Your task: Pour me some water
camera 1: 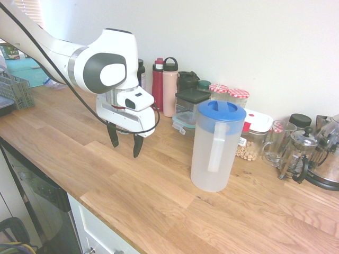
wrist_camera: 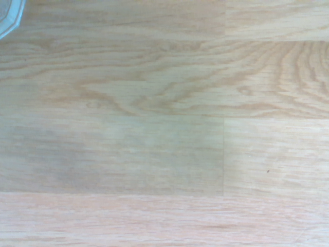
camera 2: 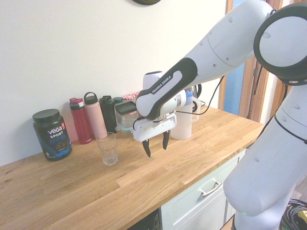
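Jaws of the gripper [camera 1: 125,148] stand spread, holding nothing. The lidded pitcher [camera 1: 216,153] waits upright on the counter [camera 1: 132,185]; a loose grip could let it tip, perhaps knocking the glass mug [camera 1: 276,144] beyond.

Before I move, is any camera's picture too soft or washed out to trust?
Wrist view: soft wood grain on the countertop, with a dim shadow patch. First exterior view: pale wall washed out, pitcher readable. Second exterior view: drinking glass faint but discernible.
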Motion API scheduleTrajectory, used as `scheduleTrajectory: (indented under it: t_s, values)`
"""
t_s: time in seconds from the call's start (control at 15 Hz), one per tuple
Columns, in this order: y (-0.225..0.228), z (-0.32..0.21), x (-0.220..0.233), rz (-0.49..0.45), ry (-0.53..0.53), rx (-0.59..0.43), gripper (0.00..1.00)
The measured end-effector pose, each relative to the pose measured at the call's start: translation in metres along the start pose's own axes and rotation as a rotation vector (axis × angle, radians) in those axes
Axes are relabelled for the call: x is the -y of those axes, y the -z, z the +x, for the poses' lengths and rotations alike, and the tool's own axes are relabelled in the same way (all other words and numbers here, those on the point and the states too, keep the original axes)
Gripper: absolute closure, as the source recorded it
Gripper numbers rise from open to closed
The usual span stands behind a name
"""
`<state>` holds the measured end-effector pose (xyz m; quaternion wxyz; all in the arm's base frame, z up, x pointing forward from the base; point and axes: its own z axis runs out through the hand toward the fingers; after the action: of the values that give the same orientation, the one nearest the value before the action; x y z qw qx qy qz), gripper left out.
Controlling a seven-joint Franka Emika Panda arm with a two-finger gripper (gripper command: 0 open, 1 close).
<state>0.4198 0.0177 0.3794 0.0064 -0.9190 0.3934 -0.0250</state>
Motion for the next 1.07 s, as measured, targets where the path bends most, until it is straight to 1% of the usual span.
scheduleTrajectory:
  t_s: [0.2,0.33,0.47,0.53,0.73,0.87,1.07]
  values:
    - [0.003,0.002,0.001,0.01,-0.002,-0.009,0.0]
    - [0.018,0.008,0.004,0.026,-0.007,-0.022,0.0]
    - [0.048,0.02,0.004,0.033,0.01,-0.024,0.0]
    - [0.065,0.026,0.001,0.031,0.037,-0.021,0.0]
    - [0.119,0.048,-0.013,0.02,0.167,-0.029,0.0]
    - [0.157,0.071,-0.029,0.033,0.224,-0.032,0.0]
    - [0.208,0.104,-0.067,0.055,0.264,-0.033,0.0]
